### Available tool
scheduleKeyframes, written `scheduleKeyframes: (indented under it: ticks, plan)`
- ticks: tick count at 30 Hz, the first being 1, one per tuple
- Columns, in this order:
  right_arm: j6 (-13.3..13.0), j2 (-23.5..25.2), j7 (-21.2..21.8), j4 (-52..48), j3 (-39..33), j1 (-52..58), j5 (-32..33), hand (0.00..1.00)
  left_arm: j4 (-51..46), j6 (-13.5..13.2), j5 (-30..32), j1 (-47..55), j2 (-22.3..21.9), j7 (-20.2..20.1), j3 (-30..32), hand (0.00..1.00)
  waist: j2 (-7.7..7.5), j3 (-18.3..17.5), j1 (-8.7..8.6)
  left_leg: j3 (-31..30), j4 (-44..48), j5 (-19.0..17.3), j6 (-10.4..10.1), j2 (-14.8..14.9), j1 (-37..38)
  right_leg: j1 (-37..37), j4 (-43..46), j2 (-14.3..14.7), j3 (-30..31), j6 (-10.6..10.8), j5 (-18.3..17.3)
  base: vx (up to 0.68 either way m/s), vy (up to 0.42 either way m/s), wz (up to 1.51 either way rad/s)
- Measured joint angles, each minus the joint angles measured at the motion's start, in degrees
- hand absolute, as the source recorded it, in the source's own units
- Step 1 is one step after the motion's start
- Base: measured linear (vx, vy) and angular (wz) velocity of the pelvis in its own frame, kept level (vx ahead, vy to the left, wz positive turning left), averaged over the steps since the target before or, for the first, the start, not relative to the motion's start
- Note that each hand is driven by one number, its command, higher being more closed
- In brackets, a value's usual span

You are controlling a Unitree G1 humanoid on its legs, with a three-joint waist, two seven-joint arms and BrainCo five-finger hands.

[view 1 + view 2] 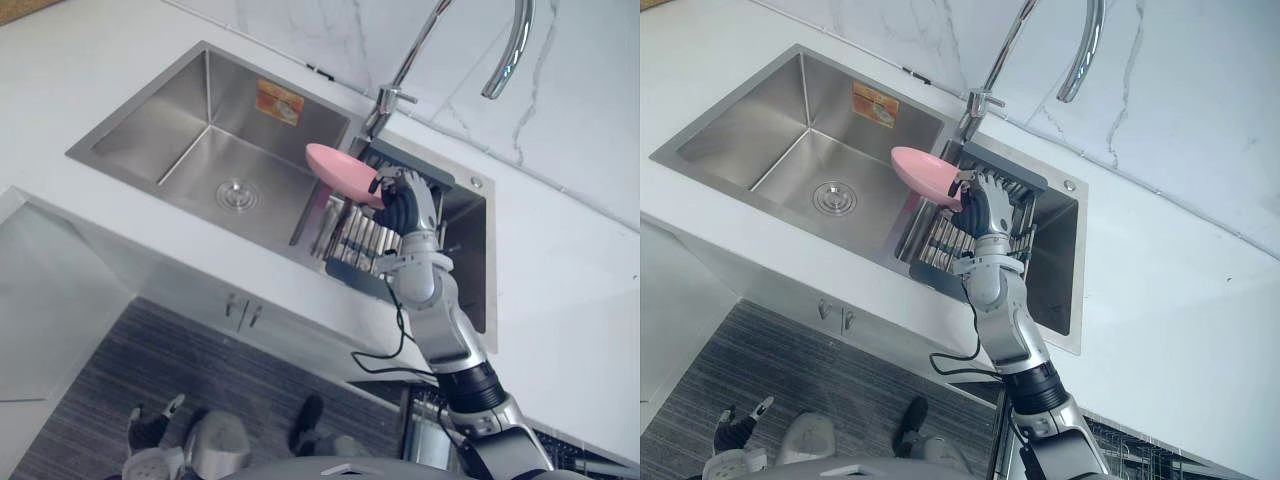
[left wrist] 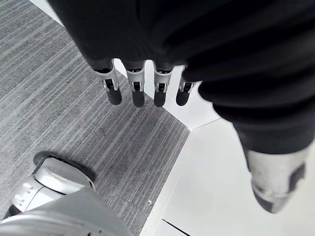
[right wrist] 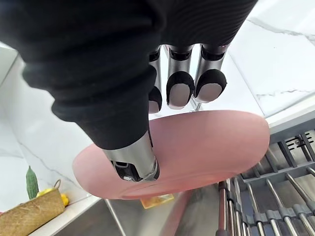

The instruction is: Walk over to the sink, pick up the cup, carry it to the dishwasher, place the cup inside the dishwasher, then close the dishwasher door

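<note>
The thing in my grip is no cup but a pink plate (image 1: 338,172), shallow and round. It sits in my right hand (image 1: 403,205), tilted, above the far end of the drying rack (image 1: 355,245) that fills the right side of the sink (image 1: 180,130). It looks clear of the bars, though I cannot be sure of a last touch.

My right fingers (image 3: 179,88) are curled over the far face and my thumb (image 3: 132,157) presses the near face. They are clamped on the plate near its rim, I think because a flat dish gives nothing else to catch. The tilt probably comes from drawing it out of the rack's slots edge first.

The tap (image 1: 505,60) arches over the back of the sink, so I judge the way out is toward me and low, not upward. The white desk (image 1: 560,270) around the sink is bare near the rack. A woven basket (image 3: 29,214) with vegetables stands further along it.

My left hand (image 2: 135,91) hangs over the grey floor (image 2: 59,98), its fingers straight and apart, holding nothing. I judge it is kept free for the dishwasher door. The carry has not begun.
</note>
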Motion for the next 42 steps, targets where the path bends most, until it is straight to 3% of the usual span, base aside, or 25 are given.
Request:
scheduleKeyframes:
  ticks: [8,16,22,26,36,40,42]
  plan:
    - [-0.95,-2.35,1.24,-0.34,-0.15,0.56,0.41,1.00,0.83,-0.01,0.00,-0.09,0.06,0.21,-0.41,0.00,-0.22,-0.44,-1.23,1.41,-0.96,0.29,0.62,0.04,0.97,-0.34,-0.01,0.06,0.55,-0.32,1.85,-0.01,0.011,-0.08]
    - [-2.83,-2.86,1.14,-2.92,-0.22,2.48,0.24,1.00,3.45,-0.34,0.00,-0.13,0.09,0.91,-0.46,0.00,0.13,-1.77,-2.34,2.72,-3.02,1.70,1.74,0.15,2.19,-1.21,-0.02,0.12,1.46,-0.13,6.02,-0.02,0.019,-0.08]
    - [-4.85,-4.79,-0.32,-6.73,-1.58,5.00,0.25,1.00,5.19,-0.48,0.02,-0.09,0.89,1.08,-0.42,0.00,0.75,-4.16,-2.79,4.04,-5.03,2.72,2.30,0.08,2.90,-2.14,-0.01,0.15,1.69,-0.02,7.09,-0.01,0.021,-0.09]
    - [-5.84,-4.95,-1.90,-7.12,-5.14,5.61,0.22,1.00,5.61,-0.52,0.04,-0.12,1.14,1.08,-0.47,0.00,0.82,-4.36,-4.05,4.88,-5.04,2.72,2.34,0.10,3.08,-2.48,-0.02,0.15,2.99,0.18,7.23,-0.02,0.020,-0.13]
    - [-7.59,-9.30,-2.61,-11.80,-9.50,12.01,-0.72,1.00,7.29,-0.52,1.24,-0.54,1.14,0.86,-1.34,0.00,3.42,-5.85,-6.58,8.15,-6.91,3.09,2.65,1.00,5.32,-3.13,-0.02,1.06,6.42,2.42,9.17,-0.01,0.022,-0.15]
    - [-7.66,-10.00,-2.50,-11.92,-10.53,13.46,-0.77,1.00,8.02,-0.52,2.66,-0.23,1.12,0.52,-2.65,0.00,3.74,-5.99,-6.76,12.06,-6.83,2.56,2.70,0.80,6.84,-3.82,-0.02,1.79,9.99,2.87,9.67,-0.04,0.036,-0.53]
    - [-8.18,-10.02,-2.48,-12.77,-11.65,15.11,-0.78,1.00,8.20,-0.52,3.80,-0.09,1.03,-0.28,-3.10,0.00,4.15,-6.08,-7.19,15.94,-6.71,2.27,2.91,1.22,7.03,-6.18,-0.02,2.82,13.23,3.74,13.11,-0.05,0.048,-0.87]
